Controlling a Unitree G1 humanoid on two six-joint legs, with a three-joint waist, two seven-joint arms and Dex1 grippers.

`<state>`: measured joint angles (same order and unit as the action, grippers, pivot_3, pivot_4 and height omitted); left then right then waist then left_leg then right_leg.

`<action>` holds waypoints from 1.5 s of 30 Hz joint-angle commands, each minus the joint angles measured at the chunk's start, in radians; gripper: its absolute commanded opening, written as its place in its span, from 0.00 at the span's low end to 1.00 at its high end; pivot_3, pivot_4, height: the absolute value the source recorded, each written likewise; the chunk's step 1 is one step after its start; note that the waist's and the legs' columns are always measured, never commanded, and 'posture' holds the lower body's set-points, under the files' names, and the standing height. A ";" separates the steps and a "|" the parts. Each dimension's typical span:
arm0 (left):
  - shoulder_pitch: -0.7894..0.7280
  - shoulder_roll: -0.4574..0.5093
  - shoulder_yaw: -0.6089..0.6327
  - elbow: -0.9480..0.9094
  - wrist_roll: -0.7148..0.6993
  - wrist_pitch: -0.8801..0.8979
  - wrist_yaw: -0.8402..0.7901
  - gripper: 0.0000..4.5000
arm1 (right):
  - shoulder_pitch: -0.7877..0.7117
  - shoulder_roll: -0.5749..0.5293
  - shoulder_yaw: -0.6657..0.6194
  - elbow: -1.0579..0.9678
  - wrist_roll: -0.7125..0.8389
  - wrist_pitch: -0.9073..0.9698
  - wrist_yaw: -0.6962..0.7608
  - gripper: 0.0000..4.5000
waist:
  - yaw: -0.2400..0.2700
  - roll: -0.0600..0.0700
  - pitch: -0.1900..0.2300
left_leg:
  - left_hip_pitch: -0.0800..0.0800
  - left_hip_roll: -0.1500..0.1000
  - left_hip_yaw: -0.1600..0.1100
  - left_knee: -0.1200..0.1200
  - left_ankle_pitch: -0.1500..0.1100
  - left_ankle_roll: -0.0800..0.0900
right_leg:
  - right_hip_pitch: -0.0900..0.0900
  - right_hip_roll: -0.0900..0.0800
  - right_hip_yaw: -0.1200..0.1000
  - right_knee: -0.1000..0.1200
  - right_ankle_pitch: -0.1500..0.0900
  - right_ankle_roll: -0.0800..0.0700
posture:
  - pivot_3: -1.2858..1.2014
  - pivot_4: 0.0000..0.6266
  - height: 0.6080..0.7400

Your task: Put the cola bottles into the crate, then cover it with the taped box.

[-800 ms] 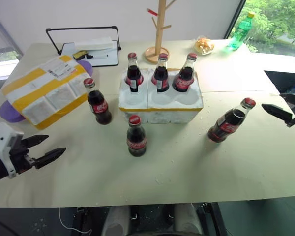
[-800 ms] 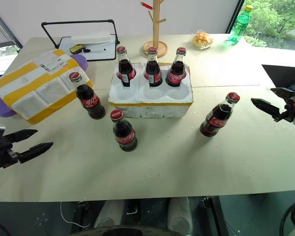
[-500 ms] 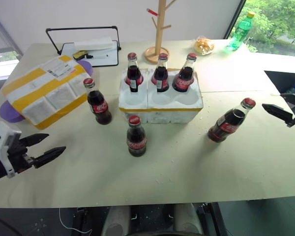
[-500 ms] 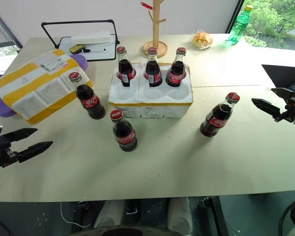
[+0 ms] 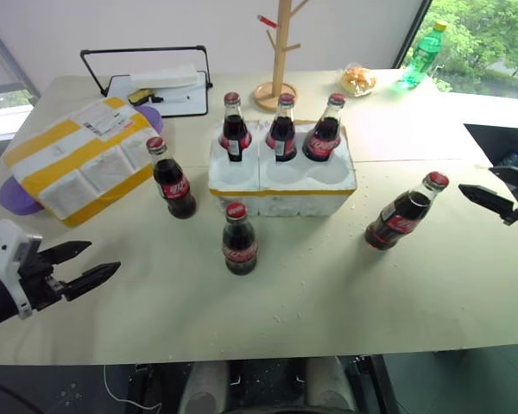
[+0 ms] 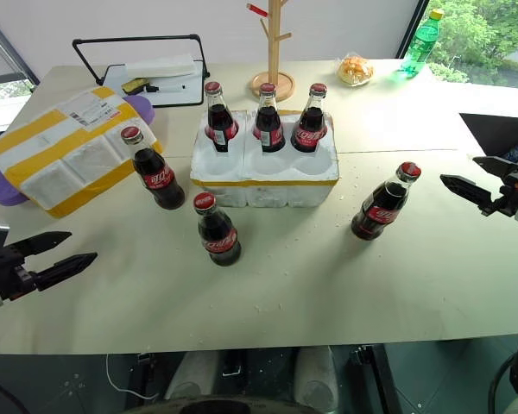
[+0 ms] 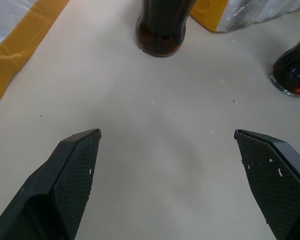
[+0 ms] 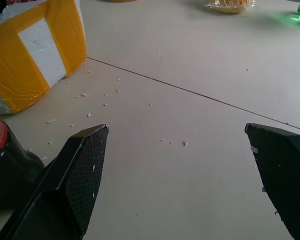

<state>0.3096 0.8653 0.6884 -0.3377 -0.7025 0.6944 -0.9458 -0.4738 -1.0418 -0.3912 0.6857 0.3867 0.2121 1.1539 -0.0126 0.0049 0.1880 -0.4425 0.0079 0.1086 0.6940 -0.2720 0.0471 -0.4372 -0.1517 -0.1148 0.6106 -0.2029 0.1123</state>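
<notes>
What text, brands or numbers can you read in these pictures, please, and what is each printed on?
Cola bottles: white script on the red labels, too small to read.
Taped box: white labels with printed lines, too small to read.
Green bottle: no readable text.
Crate: no text seen.

My left gripper (image 5: 93, 263) has drifted slightly inward over table (image 5: 328, 285), fingers spread as before. My right gripper (image 5: 492, 191) looks barely shifted, perhaps slightly away from leaning cola bottle (image 5: 403, 218); hard to judge at frame edge.
</notes>
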 commanded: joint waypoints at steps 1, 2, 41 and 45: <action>-0.005 0.003 0.041 -0.024 -0.022 0.007 0.009 0.99 | -0.025 -0.017 -0.019 -0.002 0.005 -0.012 -0.005 1.00 | 0.000 0.000 0.000 | 0.000 0.000 0.000 0.000 0.000 0.000 | 0.000 0.000 0.000 0.000 0.000 0.000 | 0.52 0.24 1.00; -0.007 0.002 0.038 -0.026 -0.025 0.007 0.012 0.99 | -0.027 -0.017 -0.019 0.000 0.004 -0.014 -0.008 1.00 | 0.000 0.000 0.000 | 0.000 0.000 0.000 0.000 0.000 0.000 | 0.000 0.000 0.000 0.000 0.000 0.000 | 0.52 0.24 1.00; -0.813 -0.102 -0.548 0.528 0.205 -0.203 -0.078 0.99 | -0.317 -0.153 -0.028 -0.818 0.589 0.885 0.128 1.00 | 0.005 0.006 0.001 | -0.002 0.000 0.000 0.001 0.000 0.000 | -0.001 -0.001 0.000 0.002 0.003 0.003 | 0.52 0.24 1.00; -0.837 -0.129 -0.556 0.566 0.226 -0.221 -0.078 0.99 | -0.293 -0.145 -0.040 -0.844 0.620 0.882 0.097 1.00 | 0.005 0.005 0.001 | -0.002 0.000 0.000 0.002 0.000 0.000 | -0.001 0.000 0.000 0.002 0.003 0.003 | 0.52 0.24 1.00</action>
<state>-0.4944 0.7353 0.1293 0.2294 -0.4861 0.4959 -1.0206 -0.7619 -1.1857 -0.3875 -0.1336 0.9751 1.1019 1.2629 -0.0076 0.0102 0.1886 -0.4441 0.0078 0.1089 0.6958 -0.2716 0.0476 -0.4384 -0.1521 -0.1147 0.6131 -0.2001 0.1155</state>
